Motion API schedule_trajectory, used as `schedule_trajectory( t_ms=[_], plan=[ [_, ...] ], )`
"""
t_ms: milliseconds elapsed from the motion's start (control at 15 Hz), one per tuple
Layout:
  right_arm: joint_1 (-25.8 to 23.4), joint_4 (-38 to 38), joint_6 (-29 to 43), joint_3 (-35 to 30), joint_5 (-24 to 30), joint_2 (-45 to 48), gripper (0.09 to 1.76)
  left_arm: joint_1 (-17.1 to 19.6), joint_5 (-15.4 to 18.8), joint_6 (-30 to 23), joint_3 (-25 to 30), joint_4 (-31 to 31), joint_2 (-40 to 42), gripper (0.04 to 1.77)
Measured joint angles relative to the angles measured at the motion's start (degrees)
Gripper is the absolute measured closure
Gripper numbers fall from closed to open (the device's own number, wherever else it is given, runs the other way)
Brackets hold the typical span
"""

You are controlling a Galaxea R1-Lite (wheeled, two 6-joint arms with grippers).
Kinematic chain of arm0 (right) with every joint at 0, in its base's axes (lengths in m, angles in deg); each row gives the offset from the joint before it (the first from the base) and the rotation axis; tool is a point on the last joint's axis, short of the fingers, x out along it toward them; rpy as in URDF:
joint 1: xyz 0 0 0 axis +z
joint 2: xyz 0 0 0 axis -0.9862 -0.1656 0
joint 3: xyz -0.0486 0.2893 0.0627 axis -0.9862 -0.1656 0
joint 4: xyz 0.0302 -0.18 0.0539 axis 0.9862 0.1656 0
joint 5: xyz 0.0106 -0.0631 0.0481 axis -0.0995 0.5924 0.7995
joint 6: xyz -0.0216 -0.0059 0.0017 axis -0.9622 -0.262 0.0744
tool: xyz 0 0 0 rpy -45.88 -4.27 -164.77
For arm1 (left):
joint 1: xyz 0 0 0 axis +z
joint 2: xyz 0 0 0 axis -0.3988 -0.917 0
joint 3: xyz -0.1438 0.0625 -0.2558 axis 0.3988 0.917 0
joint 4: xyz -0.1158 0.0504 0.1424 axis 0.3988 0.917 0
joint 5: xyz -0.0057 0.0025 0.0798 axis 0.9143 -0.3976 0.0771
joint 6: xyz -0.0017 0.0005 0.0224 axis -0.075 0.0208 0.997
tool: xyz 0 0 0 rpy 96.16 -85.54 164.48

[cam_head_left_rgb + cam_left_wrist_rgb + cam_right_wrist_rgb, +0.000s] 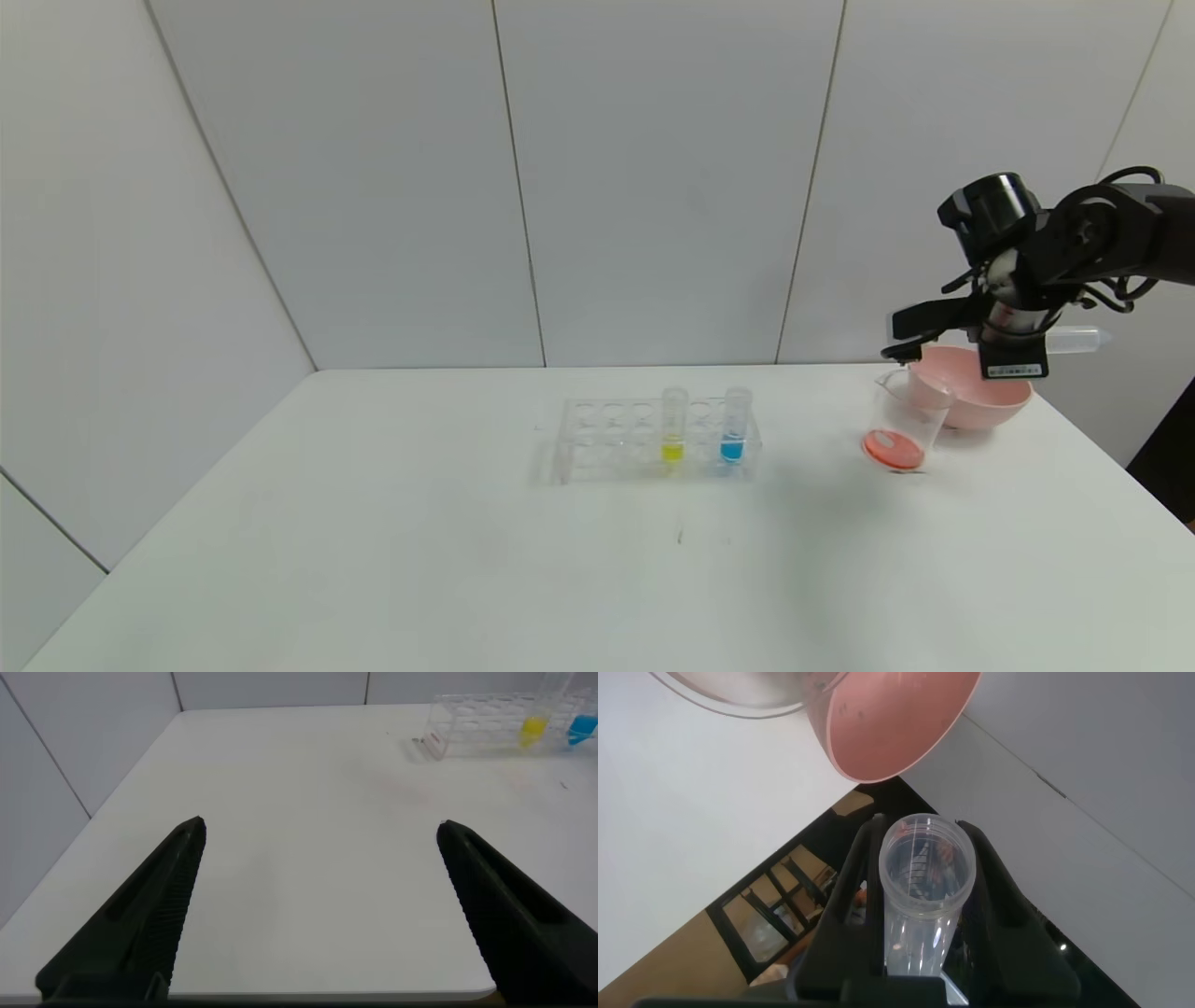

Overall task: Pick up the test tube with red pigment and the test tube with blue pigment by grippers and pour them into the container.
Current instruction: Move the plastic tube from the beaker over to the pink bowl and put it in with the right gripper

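Observation:
My right gripper [901,341] is shut on a clear test tube [1074,338] that lies roughly level above the pink bowl and the beaker. In the right wrist view the tube [920,905] sits between the jaws, mouth outward, almost empty with faint reddish traces. The clear beaker [901,425] stands below the gripper with red liquid in its bottom. Its rim shows in the right wrist view [738,695]. The blue-pigment tube [735,429] stands upright in the rack and shows in the left wrist view [581,730]. My left gripper [320,826] is open and empty over the table's left part.
A clear tube rack [607,439] stands mid-table and also holds a yellow-liquid tube [673,429]. A pink bowl [980,397] sits just behind the beaker near the table's far right edge. White walls close the back and left.

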Motion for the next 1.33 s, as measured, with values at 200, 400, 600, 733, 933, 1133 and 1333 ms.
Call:
schedule_trajectory(
  t_ms=[200,400,600,733,933,1133,1333],
  plan=[
    [0.46,0.60,0.05,0.00,-0.12,0.39,1.32,0.00,0.00,0.00,0.00,-0.02,0.00,0.05],
    [0.93,1.61,0.51,0.00,-0.20,0.91,1.32,0.00,0.00,0.00,0.00,-0.02,0.00,0.05],
    [0.73,0.35,0.82,0.00,1.78,1.74,1.32,0.00,0.00,0.00,0.00,-0.02,0.00,0.05],
    [-0.76,-1.37,1.96,0.00,7.69,2.99,1.32,0.00,0.00,0.00,0.00,-0.02,0.00,0.05],
    [-3.95,-5.58,10.36,-0.02,23.54,4.56,1.32,0.00,0.00,0.00,0.00,-0.02,0.00,0.05],
    [-6.78,-7.39,30.10,-0.18,37.23,5.55,1.32,0.00,0.00,0.00,0.00,0.00,0.00,0.05],
    [-9.42,-12.87,44.36,-1.60,52.70,6.79,1.32,0.00,0.02,0.00,0.00,-0.02,0.00,0.05]
  ],
)
